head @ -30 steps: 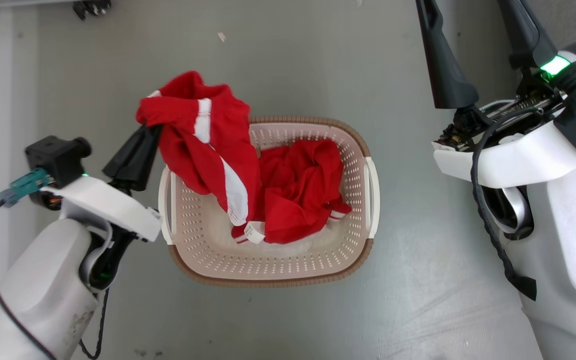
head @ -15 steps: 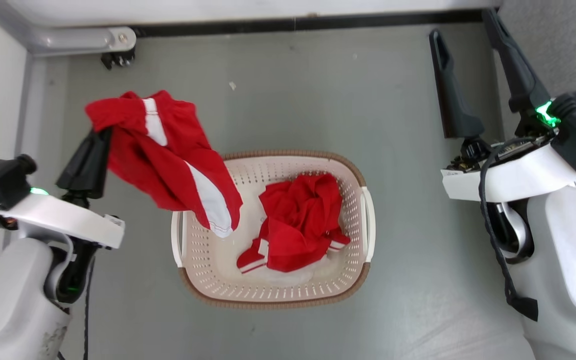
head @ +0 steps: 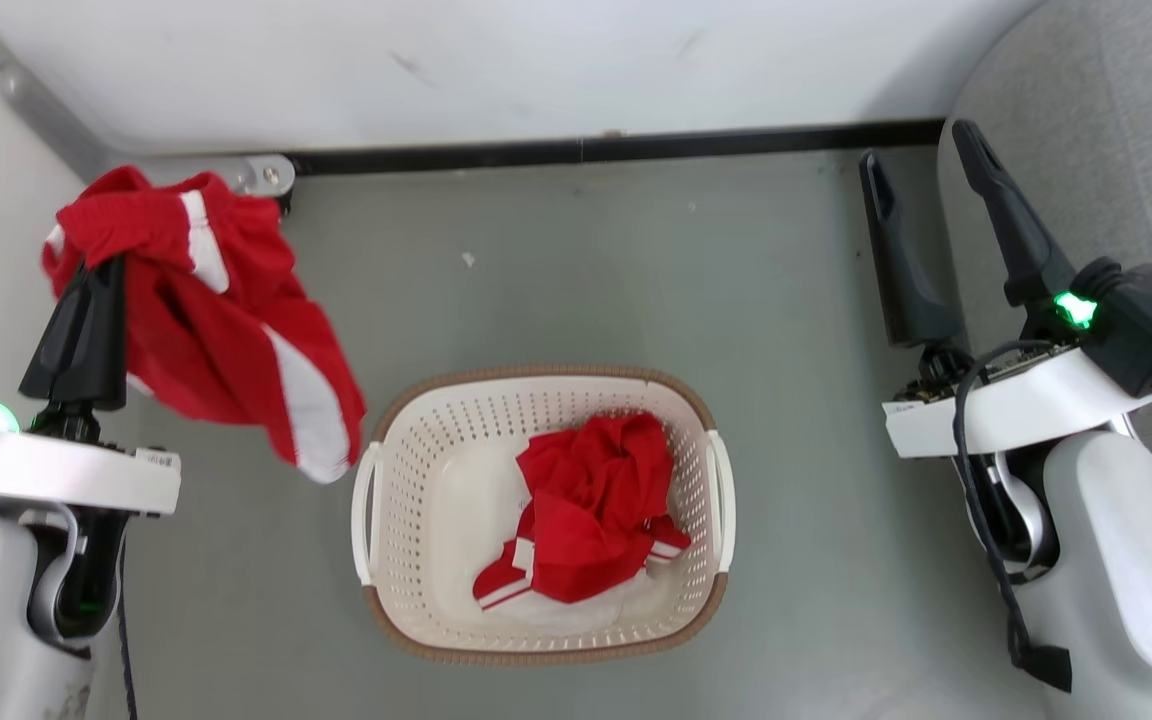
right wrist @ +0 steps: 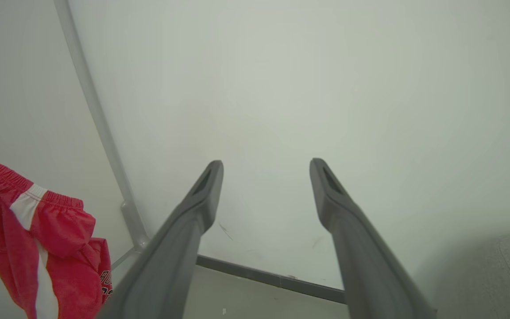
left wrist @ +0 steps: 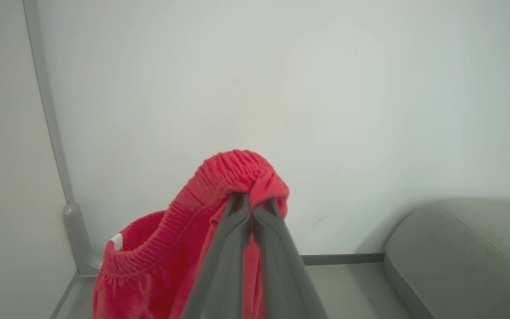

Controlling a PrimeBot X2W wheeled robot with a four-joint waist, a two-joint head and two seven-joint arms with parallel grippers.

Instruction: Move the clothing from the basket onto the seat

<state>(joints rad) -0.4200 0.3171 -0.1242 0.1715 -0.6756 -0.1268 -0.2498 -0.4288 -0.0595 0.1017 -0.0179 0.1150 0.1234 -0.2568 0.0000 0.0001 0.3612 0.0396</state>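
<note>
My left gripper (head: 94, 268) is shut on the elastic waistband of red shorts with white stripes (head: 221, 345). They hang in the air to the left of the basket, clear of its rim. In the left wrist view the fingers (left wrist: 237, 221) pinch the bunched waistband (left wrist: 224, 177). The cream basket with a brown rim (head: 536, 373) stands on the floor and holds a second crumpled red garment (head: 591, 505). My right gripper (head: 921, 150) is open and empty, raised at the right next to the grey seat (head: 1116, 150). The seat's rounded edge (left wrist: 467, 248) also appears at the lower right of the left wrist view.
A white wall with a dark baseboard (head: 586, 150) runs behind the basket. A grey corner post with a bracket (head: 261, 175) stands at the back left, close to the hanging shorts. Grey floor (head: 586, 280) lies around the basket.
The head view has tilted up, so the wall and seat came into view. My left gripper has carried the shorts up and leftward, from over the basket to beside it. The right gripper stays open.
</note>
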